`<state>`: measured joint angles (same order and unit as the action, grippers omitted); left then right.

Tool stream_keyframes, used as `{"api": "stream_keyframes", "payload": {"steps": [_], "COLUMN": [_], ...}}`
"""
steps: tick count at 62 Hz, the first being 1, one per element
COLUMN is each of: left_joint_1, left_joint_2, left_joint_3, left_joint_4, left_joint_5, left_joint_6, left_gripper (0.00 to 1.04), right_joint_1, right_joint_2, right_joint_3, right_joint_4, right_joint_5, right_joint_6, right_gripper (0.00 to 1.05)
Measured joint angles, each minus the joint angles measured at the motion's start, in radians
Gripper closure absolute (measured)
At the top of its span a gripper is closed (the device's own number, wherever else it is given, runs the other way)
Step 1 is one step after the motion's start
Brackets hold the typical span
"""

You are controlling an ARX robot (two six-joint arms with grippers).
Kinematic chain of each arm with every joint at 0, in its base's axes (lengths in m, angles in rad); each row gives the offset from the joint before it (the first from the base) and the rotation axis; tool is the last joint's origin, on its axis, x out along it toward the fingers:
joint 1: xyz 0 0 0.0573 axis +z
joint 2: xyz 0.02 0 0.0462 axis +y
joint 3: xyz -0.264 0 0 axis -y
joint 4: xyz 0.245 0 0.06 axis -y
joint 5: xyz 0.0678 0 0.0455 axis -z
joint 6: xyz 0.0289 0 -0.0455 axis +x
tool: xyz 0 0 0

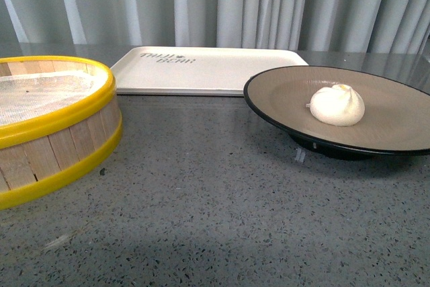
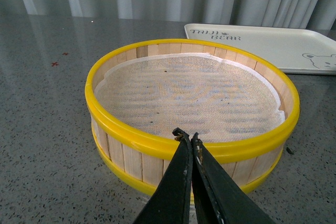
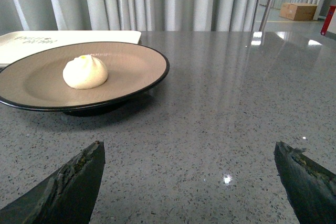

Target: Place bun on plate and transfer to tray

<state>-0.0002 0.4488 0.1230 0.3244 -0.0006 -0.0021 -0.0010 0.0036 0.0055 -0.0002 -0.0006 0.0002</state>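
**We are looking at the bun (image 1: 337, 105) sitting on the plate (image 1: 396, 126), with the tray (image 1: 215, 72) lying behind them.**

We are seeing the bun resting pleated top up on the plate's tan inside, a little off its middle. The plate is standing on the grey speckled table (image 1: 201, 199), and its far rim is overlapping the tray's near edge in the front view; we cannot tell whether they are touching. The tray is lying flat near the curtain (image 1: 269, 5), lettering toward its far left corner. On the left, the yellow-rimmed steamer basket (image 1: 60, 115) is standing apart from both, lined with white cloth. The left gripper (image 2: 188, 139) is hovering at the basket's near rim with its fingers pressed together tip to tip. The right gripper (image 3: 188, 148) is spreading its fingers wide over the table, with the plate ahead of it.
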Motion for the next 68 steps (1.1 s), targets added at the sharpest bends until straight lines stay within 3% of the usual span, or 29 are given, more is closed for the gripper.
{"api": "stream_keyframes", "payload": {"steps": [56, 63, 68], "left_joint_1": [0.0, 0.0, 0.0], "left_joint_2": [-0.273, -0.401, -0.442], "left_joint_3": [-0.097, -0.097, -0.097], "left_joint_4": [-0.146, -0.308, -0.319], "left_joint_5": [0.0, 0.0, 0.0], "left_joint_6": [0.0, 0.0, 0.0], "left_gripper": [1.01, 1.01, 1.01], "right_joint_1": [0.0, 0.0, 0.0], "right_joint_2": [0.0, 0.0, 0.0], "right_joint_3": [0.0, 0.0, 0.0], "right_joint_4": [0.0, 0.0, 0.0], "right_joint_5": [0.0, 0.0, 0.0], "right_joint_6": [0.0, 0.0, 0.0], "right_gripper": [0.08, 0.08, 0.08]}}
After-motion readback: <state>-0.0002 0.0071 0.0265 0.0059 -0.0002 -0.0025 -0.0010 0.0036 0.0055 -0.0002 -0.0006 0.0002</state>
